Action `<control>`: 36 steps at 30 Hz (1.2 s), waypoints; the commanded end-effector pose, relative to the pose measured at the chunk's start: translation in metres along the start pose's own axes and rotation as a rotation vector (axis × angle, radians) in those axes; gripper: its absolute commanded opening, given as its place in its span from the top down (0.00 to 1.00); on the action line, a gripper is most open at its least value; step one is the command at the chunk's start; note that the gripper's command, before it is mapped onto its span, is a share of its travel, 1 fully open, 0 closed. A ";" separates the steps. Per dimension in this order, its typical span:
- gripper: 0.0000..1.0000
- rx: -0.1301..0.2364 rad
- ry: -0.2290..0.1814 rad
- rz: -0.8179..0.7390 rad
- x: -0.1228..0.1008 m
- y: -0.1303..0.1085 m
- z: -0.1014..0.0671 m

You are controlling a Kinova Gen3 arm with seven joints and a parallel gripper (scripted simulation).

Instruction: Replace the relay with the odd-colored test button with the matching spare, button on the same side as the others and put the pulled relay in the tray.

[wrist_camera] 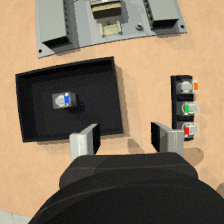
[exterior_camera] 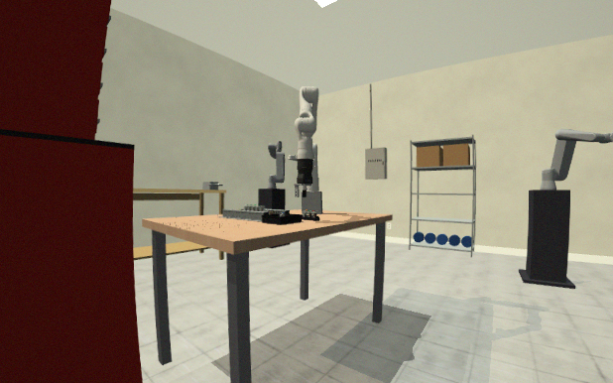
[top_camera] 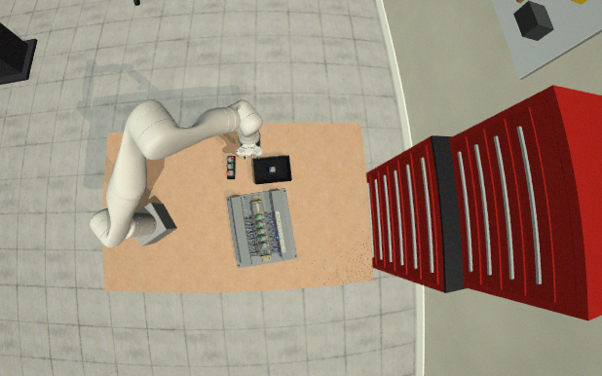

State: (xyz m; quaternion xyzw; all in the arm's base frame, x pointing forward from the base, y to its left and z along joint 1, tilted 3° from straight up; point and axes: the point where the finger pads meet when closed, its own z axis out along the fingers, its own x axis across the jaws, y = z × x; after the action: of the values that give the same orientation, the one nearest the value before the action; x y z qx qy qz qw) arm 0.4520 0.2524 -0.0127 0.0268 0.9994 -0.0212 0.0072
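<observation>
In the wrist view my gripper is open and empty, above the table between the black tray and the spare holder. A relay with a blue button lies in the tray. The holder carries three spares: orange button, green button, red button. The grey rack holds a row of relays with green buttons; an empty socket shows at its near end. The gripper hangs at the far side of the table, between the holder and the tray.
The arm's base stands at the table's left side. A red tool cabinet stands to the right of the table. A shelf and a second robot arm on a pedestal stand far off in the room.
</observation>
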 end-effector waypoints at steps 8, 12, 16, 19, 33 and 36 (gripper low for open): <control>0.00 -0.004 -0.008 0.006 0.032 0.017 -0.008; 0.00 -0.005 -0.010 0.007 0.045 0.024 -0.010; 0.00 -0.002 -0.003 0.005 0.048 0.023 -0.009; 0.00 -0.003 -0.005 0.005 0.058 0.029 -0.011; 0.00 -0.002 -0.004 0.005 0.091 0.046 -0.018; 0.00 -0.003 -0.005 0.005 0.096 0.049 -0.019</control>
State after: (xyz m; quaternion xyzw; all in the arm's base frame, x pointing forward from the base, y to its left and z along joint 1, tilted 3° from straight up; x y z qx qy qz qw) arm 0.3618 0.3045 0.0010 0.0267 0.9994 -0.0209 0.0085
